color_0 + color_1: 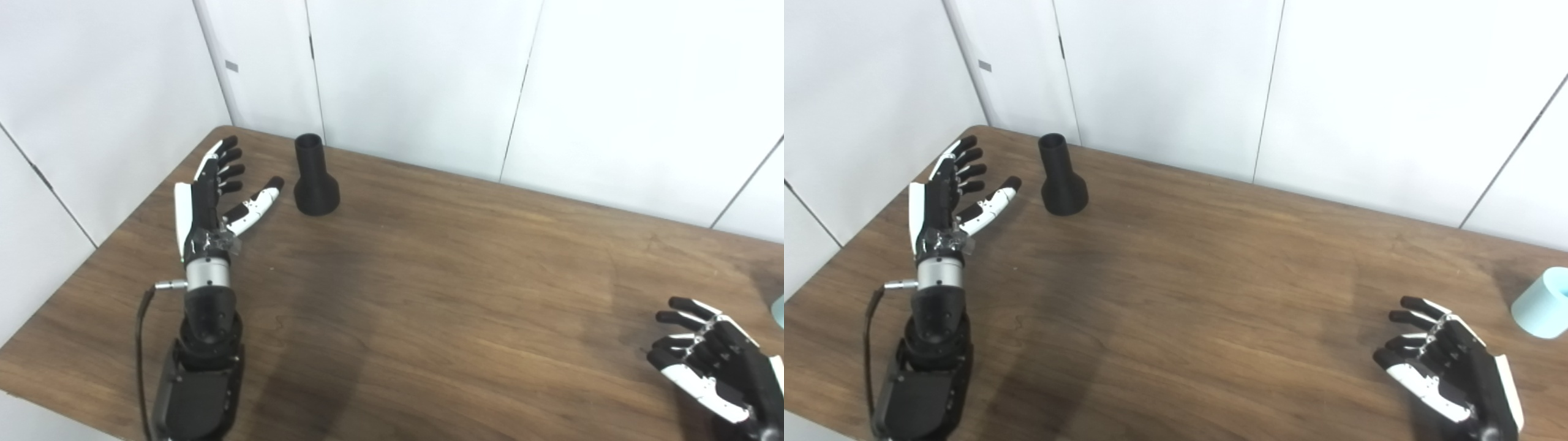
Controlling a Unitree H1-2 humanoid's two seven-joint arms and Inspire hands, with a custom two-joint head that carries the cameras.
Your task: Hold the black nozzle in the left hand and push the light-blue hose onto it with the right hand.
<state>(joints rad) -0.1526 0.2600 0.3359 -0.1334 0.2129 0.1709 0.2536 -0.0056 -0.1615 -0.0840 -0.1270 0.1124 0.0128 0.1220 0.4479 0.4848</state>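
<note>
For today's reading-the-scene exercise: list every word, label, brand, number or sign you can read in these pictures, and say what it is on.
None can be read.
Black nozzle: no print visible.
Light-blue hose: plain.
Small grey tag on the wall panel: too small to show any text.
Left hand and right hand: no markings legible.

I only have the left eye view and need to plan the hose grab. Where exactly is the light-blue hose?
Observer: The hose lies on the table at its far right. Your view cuts almost all of it off.
Operator: Is the right robot hand touching it?
Observer: No. The right robot hand is clearly apart from it, to its left and nearer the robot, open and empty.
</note>
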